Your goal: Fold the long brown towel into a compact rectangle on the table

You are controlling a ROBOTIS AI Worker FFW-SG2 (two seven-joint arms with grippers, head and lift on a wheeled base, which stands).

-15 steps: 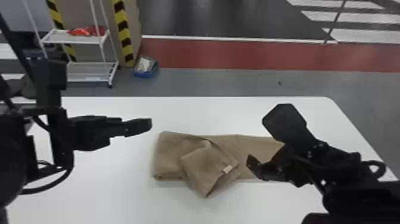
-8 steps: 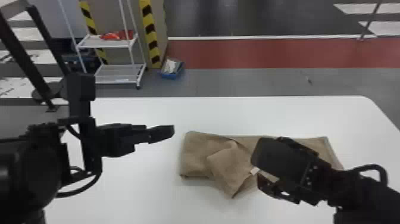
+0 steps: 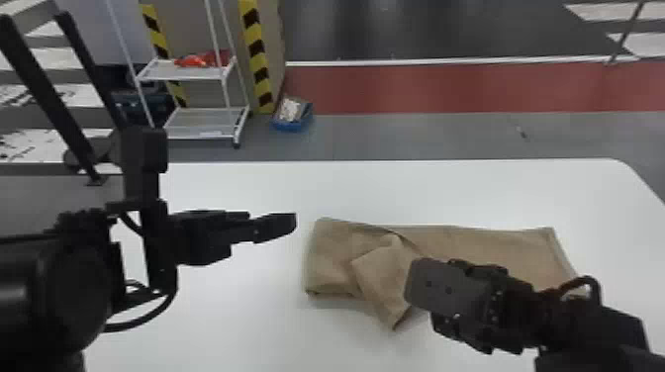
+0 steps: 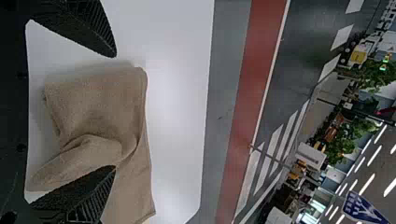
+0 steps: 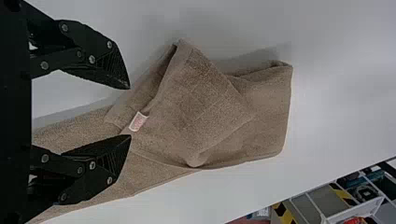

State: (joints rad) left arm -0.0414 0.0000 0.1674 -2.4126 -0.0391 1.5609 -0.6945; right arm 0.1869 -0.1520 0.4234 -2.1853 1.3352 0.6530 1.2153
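Note:
The brown towel (image 3: 475, 247) lies on the white table, its left part folded over and a twisted corner flap pointing toward the robot. My left gripper (image 3: 277, 227) is left of the towel, above the table; in the left wrist view that gripper (image 4: 114, 112) stands open, the towel (image 4: 102, 102) beyond its fingers. Over the towel's near middle is my right gripper (image 3: 420, 287). The right wrist view shows this gripper (image 5: 130, 112) open with nothing held, and the towel (image 5: 215, 102) with a small white tag (image 5: 138, 121) beside the flap.
The white table (image 3: 237, 326) extends around the towel, its far edge running behind it. Beyond, on the floor, are a white wire shelf (image 3: 203, 123), a blue box (image 3: 293, 115) and a striped yellow-black post (image 3: 257, 54).
The head view has turned left, so towel and shelf appear farther right. My right gripper has shifted toward the robot and left relative to the towel, uncovering its right end. The towel looks unchanged.

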